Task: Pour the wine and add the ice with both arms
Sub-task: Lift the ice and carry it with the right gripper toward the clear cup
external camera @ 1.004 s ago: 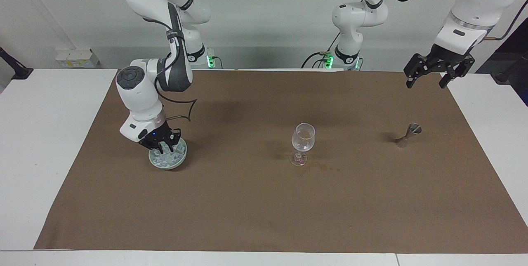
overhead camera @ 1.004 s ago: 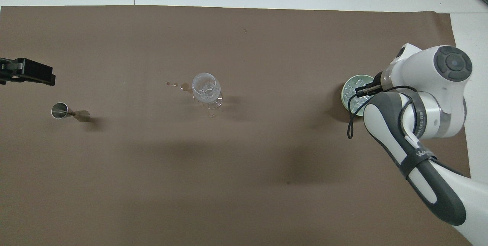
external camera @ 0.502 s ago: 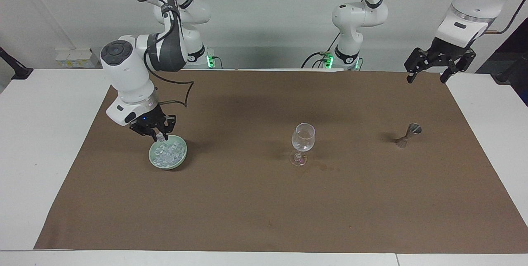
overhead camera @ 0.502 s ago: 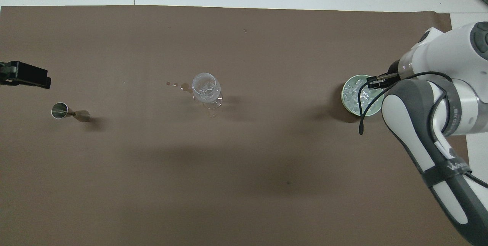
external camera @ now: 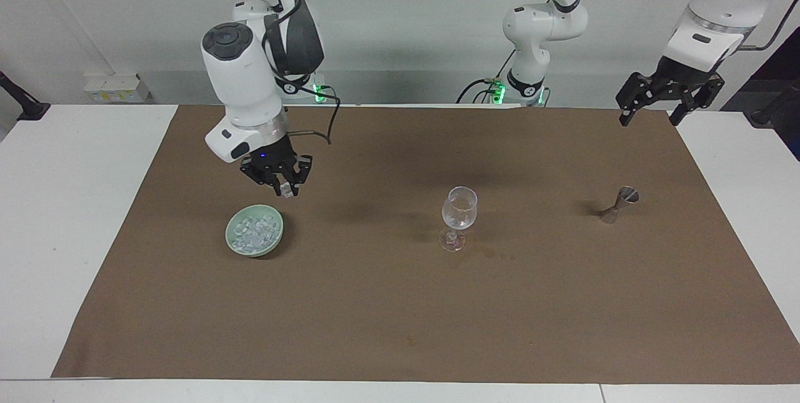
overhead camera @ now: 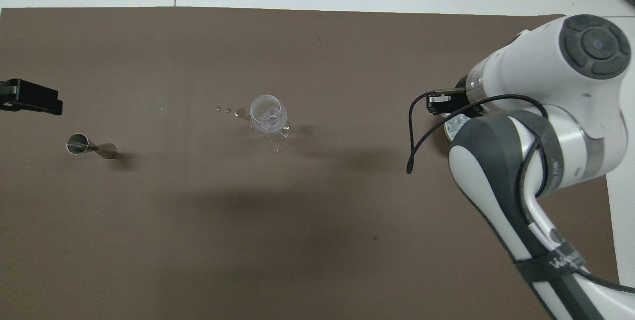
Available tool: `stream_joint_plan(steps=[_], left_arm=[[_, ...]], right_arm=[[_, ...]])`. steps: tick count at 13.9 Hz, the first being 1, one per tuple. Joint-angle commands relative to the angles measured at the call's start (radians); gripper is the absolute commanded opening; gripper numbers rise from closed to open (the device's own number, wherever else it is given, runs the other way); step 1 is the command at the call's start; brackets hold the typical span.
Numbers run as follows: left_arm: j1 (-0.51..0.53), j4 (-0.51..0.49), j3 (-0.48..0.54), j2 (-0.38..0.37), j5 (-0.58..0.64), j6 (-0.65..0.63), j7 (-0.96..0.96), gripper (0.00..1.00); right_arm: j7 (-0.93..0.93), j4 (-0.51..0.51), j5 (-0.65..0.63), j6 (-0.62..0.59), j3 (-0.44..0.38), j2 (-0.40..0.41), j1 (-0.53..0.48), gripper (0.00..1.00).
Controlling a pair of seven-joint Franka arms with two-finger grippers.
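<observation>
A pale green bowl of ice stands on the brown mat toward the right arm's end. My right gripper hangs in the air just beside the bowl, toward the glass, shut on one ice chunk. In the overhead view the right gripper and arm cover most of the bowl. A clear stemmed glass stands mid-mat. My left gripper waits open, high over the mat's edge at the left arm's end. The wine is out of view.
A small metal jigger stands on the mat toward the left arm's end, below the left gripper. Wet spots lie on the mat beside the glass. The brown mat covers most of the white table.
My right gripper has lifted out of the bowl with an ice chunk and swung up and toward the glass. The left gripper has drifted slightly upward.
</observation>
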Motion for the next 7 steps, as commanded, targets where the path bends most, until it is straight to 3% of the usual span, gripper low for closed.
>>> stream_joint_plan(steps=[1, 7], left_arm=[[0.000, -0.007, 0.000, -0.007, 0.017, 0.005, 0.012, 1.00], [-0.005, -0.005, 0.000, -0.003, 0.019, 0.025, 0.012, 1.00]], right_arm=[[0.146, 0.061, -0.002, -0.012, 0.089, 0.031, -0.007, 0.00], [0.433, 0.217, -0.006, 0.036, 0.253, 0.120, 0.006, 0.00]])
